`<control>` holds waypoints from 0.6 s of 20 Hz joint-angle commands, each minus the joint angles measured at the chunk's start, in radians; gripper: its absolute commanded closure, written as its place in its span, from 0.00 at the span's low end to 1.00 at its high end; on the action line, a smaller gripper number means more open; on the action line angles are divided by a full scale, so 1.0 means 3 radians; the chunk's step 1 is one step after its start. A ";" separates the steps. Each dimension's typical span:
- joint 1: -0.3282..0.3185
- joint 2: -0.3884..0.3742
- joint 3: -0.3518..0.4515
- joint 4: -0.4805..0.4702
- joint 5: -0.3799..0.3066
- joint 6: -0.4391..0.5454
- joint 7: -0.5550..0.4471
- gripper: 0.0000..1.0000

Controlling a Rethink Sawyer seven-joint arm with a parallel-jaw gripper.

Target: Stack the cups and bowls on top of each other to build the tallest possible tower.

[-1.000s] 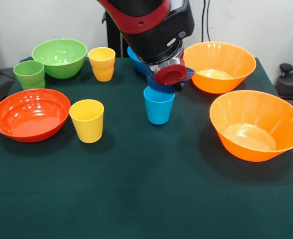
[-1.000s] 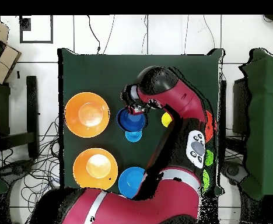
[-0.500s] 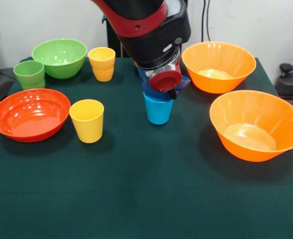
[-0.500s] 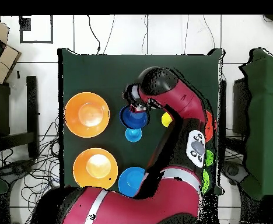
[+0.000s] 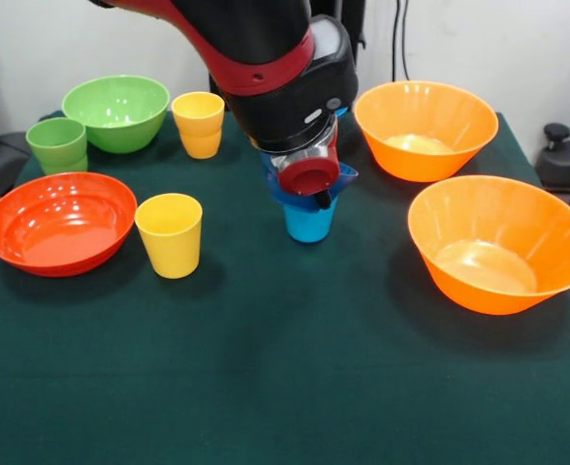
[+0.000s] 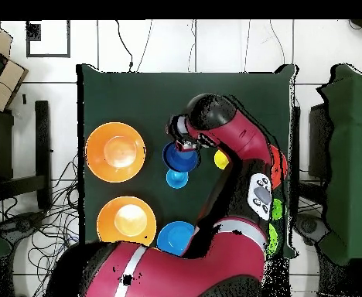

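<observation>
My gripper (image 5: 316, 194) is shut on the rim of the small dark blue bowl (image 5: 277, 190) and holds it just beyond the light blue cup (image 5: 309, 223), whose mouth it hides. From above, the gripper (image 6: 182, 145) and the dark blue bowl (image 6: 180, 158) sit just beyond the light blue cup (image 6: 176, 179). Whether bowl and cup touch, I cannot tell. The medium light blue bowl (image 6: 174, 236) stands near the robot's base, hidden in the front view. No tower stands.
Two large orange bowls (image 5: 426, 129) (image 5: 498, 242) stand on the right. On the left are the red-orange bowl (image 5: 60, 223), a yellow cup (image 5: 169, 234), a green cup (image 5: 57, 143), the green bowl (image 5: 115, 111) and a second yellow cup (image 5: 198, 124).
My gripper has lowered the dark blue bowl a little, just beyond the light blue cup. The other pieces have not moved.
</observation>
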 commanded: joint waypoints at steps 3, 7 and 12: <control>-0.0076 0.0143 0.0365 0.0261 -0.0114 -0.0293 0.0035 1.00; -0.0071 0.0108 0.0364 0.0305 -0.0108 -0.0308 0.0022 1.00; -0.0181 0.0107 0.0276 0.0026 -0.0195 0.0006 0.0050 1.00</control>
